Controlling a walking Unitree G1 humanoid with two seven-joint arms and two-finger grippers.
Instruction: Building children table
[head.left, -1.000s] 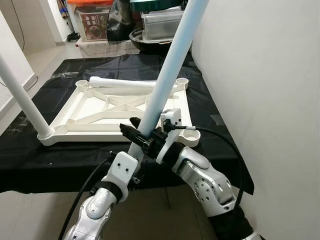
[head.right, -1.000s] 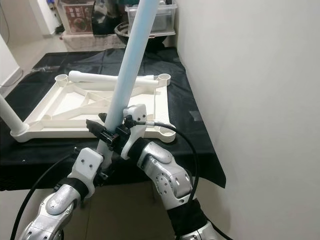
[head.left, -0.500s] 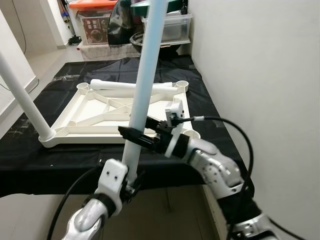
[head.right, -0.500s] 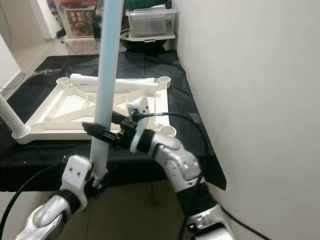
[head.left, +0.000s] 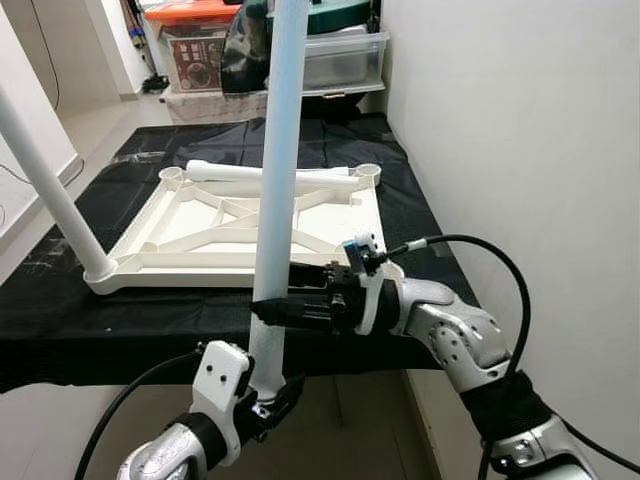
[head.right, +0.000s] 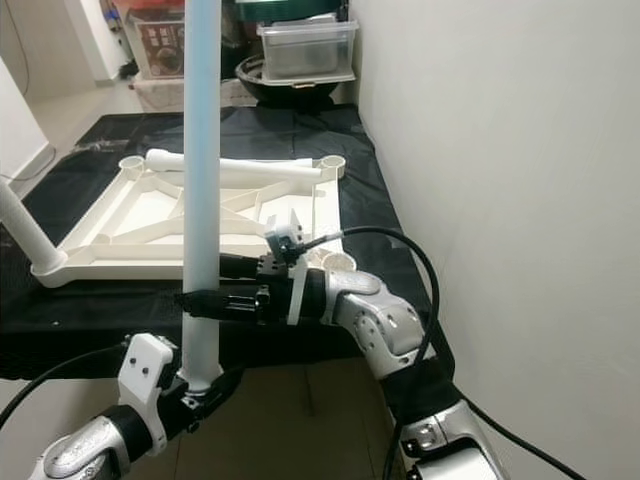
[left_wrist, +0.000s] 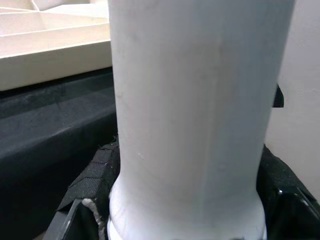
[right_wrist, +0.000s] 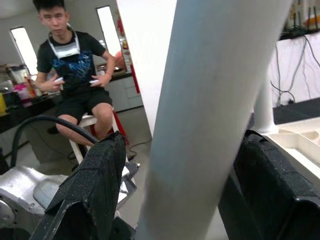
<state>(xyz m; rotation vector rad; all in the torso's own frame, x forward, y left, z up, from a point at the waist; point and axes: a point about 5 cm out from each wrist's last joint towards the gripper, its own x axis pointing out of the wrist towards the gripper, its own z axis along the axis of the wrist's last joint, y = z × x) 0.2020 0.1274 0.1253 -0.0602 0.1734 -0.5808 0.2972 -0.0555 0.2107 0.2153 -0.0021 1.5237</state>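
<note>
A long white table leg stands upright just in front of the table's near edge. My left gripper is shut on its bottom end, with black fingers on both sides of it. My right gripper reaches in from the right and is open around the leg a little higher, a finger on each side. The white tabletop lies upside down on the black cloth. One leg stands in its near left corner socket. Another leg lies across its far side.
The black-covered table runs along a white wall on the right. Plastic storage boxes stand behind it. In the right wrist view, a person sits on a stool further off.
The held leg has swung from leaning right to upright. My right arm has stretched out to the right. The camera has shifted too.
</note>
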